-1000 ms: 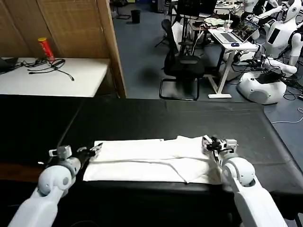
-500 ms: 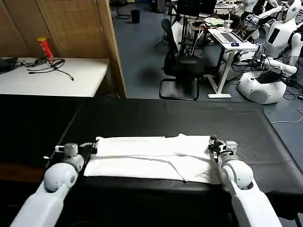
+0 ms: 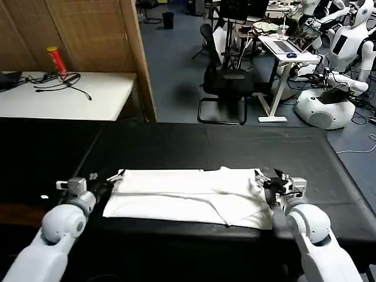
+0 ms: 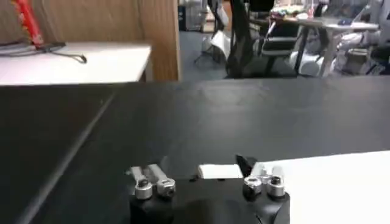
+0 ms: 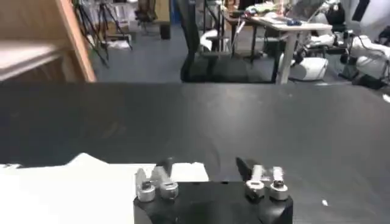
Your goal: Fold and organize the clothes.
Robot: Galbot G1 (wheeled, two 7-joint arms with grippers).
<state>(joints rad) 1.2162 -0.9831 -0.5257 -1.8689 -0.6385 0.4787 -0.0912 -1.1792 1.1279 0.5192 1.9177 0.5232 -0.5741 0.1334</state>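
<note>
Both open hands, left hand (image 3: 111, 183) and right hand (image 3: 269, 179), have retreated from the flat folded T-shirt (image 3: 188, 197).

The T-shirt (image 3: 188, 197) lies folded across the near part of the table (image 3: 205, 144). The left end effector (image 3: 111, 182) sits at its left end, the right end effector (image 3: 267, 179) at its right end.

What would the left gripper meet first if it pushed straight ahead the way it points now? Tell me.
Judging by the left wrist view, the left gripper stands open at the white T-shirt's corner, so that corner comes first. Past it lies bare black tabletop, though depth is hard to judge.
</note>
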